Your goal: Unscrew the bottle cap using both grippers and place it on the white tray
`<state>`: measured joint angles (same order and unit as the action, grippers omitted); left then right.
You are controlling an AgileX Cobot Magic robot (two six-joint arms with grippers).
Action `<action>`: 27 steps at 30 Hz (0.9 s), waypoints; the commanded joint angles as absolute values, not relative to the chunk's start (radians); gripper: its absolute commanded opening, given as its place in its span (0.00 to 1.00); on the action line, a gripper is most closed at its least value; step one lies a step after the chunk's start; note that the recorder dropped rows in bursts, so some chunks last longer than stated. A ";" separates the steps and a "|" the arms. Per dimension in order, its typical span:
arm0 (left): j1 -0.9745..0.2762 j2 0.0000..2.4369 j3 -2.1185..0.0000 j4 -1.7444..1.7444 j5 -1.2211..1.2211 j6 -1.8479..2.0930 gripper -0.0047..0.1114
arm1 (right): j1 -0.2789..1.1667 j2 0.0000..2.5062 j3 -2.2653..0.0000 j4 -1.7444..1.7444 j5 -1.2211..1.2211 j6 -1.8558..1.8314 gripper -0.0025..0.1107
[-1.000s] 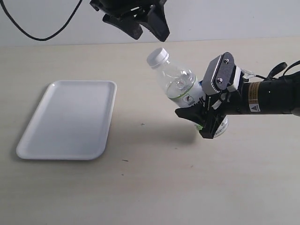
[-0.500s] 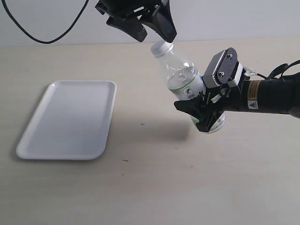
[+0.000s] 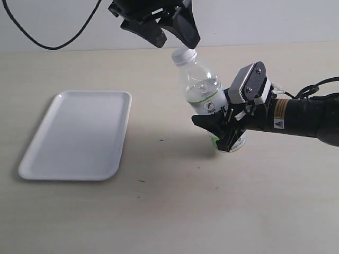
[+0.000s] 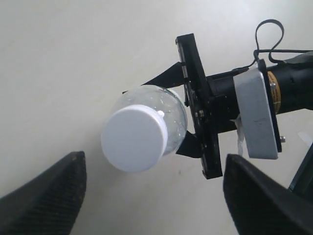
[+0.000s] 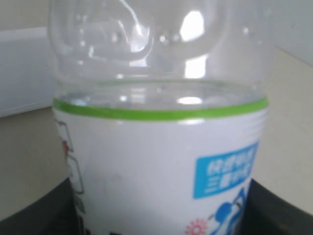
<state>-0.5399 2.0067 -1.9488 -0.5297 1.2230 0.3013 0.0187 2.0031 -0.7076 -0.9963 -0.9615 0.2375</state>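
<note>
Tilted clear bottle (image 3: pixel 202 89), white cap (image 3: pixel 184 54) screwed on

Beige table (image 3: pixel 159 211) with white tray (image 3: pixel 79 135)

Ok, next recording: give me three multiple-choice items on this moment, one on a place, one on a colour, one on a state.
1. In the exterior view, where does the white tray lie relative to the bottle?
A. directly under it
B. to its left, apart from it
C. to its right, touching it

2. What colour is the band that rings the bottle below its clear shoulder?
A. red
B. green
C. black

3. Where is the bottle cap?
A. on the bottle's neck
B. lying on the tray
C. lying beside the tray

Answers:
1 B: the table shows between tray and bottle.
2 B: the right wrist view shows the green stripe up close.
3 A: the left wrist view shows it capping the bottle below the open left gripper, while the right gripper clamps the bottle's body.
</note>
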 commanded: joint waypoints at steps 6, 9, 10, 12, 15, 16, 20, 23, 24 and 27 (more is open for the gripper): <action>-0.540 2.027 -1.913 -0.574 1.198 0.306 0.68 | 0.018 1.995 -0.704 -1.005 -1.017 0.190 0.02; -0.540 2.053 -1.913 -0.603 1.198 0.310 0.68 | 0.018 2.002 -0.695 -1.001 -1.032 0.153 0.02; -0.540 2.059 -1.913 -0.609 1.198 0.313 0.68 | 0.018 2.003 -0.695 -1.003 -1.034 0.148 0.02; -0.540 2.068 -1.913 -0.636 1.198 0.337 0.68 | 0.018 2.003 -0.695 -1.001 -1.034 0.150 0.02; -0.540 2.069 -1.913 -0.627 1.202 0.336 0.68 | 0.018 2.003 -0.695 -1.001 -1.034 0.150 0.02; -0.540 2.069 -1.913 -0.621 1.207 0.336 0.68 | 0.018 2.003 -0.695 -1.001 -1.034 0.150 0.02; -0.540 2.069 -1.913 -0.613 1.221 0.336 0.65 | 0.018 2.003 -0.695 -1.003 -1.034 0.150 0.02; -0.539 2.069 -1.918 -0.606 1.221 0.336 0.55 | 0.018 2.003 -0.695 -1.029 -1.034 0.150 0.02; -0.539 2.069 -1.921 -0.606 1.221 0.336 0.53 | 0.018 2.003 -0.695 -1.030 -1.034 0.147 0.02; -0.537 2.067 -1.921 -0.609 1.221 0.336 0.54 | 0.018 2.003 -0.695 -1.026 -1.032 0.148 0.02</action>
<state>-0.5399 2.0750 -1.9150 -0.6053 1.2217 0.3319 0.0187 2.0065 -0.6953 -1.0279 -0.9905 0.1552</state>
